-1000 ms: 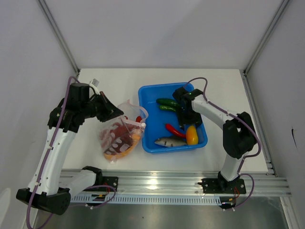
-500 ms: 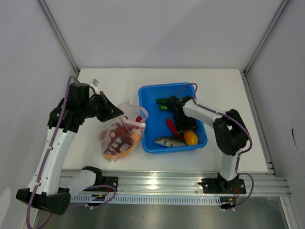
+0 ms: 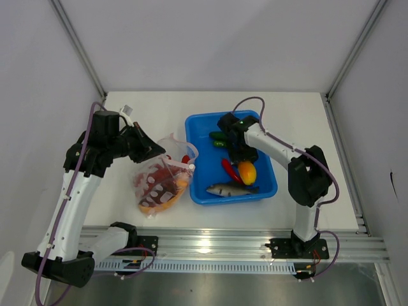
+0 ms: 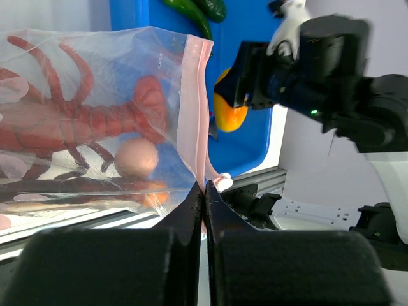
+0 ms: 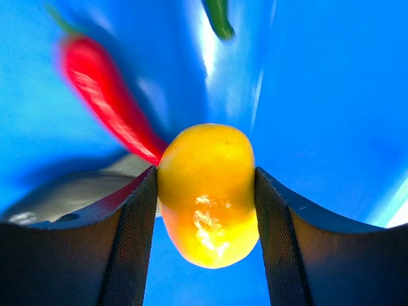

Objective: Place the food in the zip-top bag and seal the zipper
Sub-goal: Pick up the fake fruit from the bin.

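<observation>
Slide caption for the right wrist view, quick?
Right gripper shut on the yellow pepper over the blue tub, red chili beyond.

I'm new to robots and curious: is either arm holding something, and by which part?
Yes. The right gripper clamps the yellow pepper by its opposite sides. The left gripper pinches the zip-top bag by the pink zipper strip at its mouth.

The top view looks down from above the near edge over the whole white worktop (image 3: 299, 121). The left wrist view looks low toward the right edge; the right wrist view peers closely downward. All three share the blue rectangular plastic tub (image 3: 203, 127) and yellow toy pepper (image 3: 247, 172).
</observation>
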Robot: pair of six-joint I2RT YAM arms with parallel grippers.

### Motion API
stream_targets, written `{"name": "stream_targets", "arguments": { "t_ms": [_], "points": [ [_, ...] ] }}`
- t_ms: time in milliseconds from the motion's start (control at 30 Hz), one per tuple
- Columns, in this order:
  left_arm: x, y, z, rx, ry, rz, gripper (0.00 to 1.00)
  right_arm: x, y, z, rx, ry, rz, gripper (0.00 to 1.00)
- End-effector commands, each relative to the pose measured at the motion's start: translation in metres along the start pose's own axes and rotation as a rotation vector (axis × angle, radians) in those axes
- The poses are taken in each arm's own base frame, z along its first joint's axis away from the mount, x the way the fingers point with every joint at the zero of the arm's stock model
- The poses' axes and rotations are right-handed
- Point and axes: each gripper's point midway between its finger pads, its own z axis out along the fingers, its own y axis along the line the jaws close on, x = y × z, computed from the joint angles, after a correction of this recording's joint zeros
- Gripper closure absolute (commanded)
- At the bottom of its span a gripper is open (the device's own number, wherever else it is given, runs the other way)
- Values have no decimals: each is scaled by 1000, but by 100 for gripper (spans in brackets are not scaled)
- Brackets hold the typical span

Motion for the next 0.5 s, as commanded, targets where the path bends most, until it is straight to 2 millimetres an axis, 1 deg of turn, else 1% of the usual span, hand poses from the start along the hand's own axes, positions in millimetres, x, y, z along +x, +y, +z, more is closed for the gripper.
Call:
{"name": "stream_targets", "arguments": {
  "t_ms": [0,33,67,133,167,200,233,267,300,333,367,400,433,467],
  "points": [
    [-5,-17,-11,76,-35,43,99,-46,4,-50,-104,-167,87,89],
    [-5,-17,-11,76,-33,42,99,-56,2,-60,-142,-198,122,89],
    [-5,-17,-11,78,-33,44,99,-61,9,-69,-219,-204,144,90],
    [-5,-18,-11,80,-33,45,99,-81,16,-93,-323,-276,216,91],
    [-6,-18,-12,82,-37,48,99,-88,15,-111,-374,-320,244,92],
    [-5,-17,-11,80,-33,47,99,-100,23,-130,-453,-370,276,93],
    [-5,-18,-12,83,-34,48,99,-106,26,-144,-496,-407,292,93],
    [-4,-17,-10,82,-30,46,99,-109,27,-167,-554,-450,310,94],
    [-4,-17,-10,85,-28,47,99,-118,32,-186,-625,-501,324,94],
    [-4,-18,-10,88,-25,45,99,-122,35,-200,-678,-524,358,94],
    [-3,-17,-9,89,-22,45,99,-125,35,-221,-731,-565,378,94],
    [-3,-18,-8,93,-20,44,99,-133,40,-235,-797,-619,390,94],
    [-3,-18,-7,98,-15,41,100,-133,47,-250,-882,-620,420,94],
    [-2,-18,-6,99,-12,38,99,-135,48,-259,-926,-649,440,94]
  ]
}}
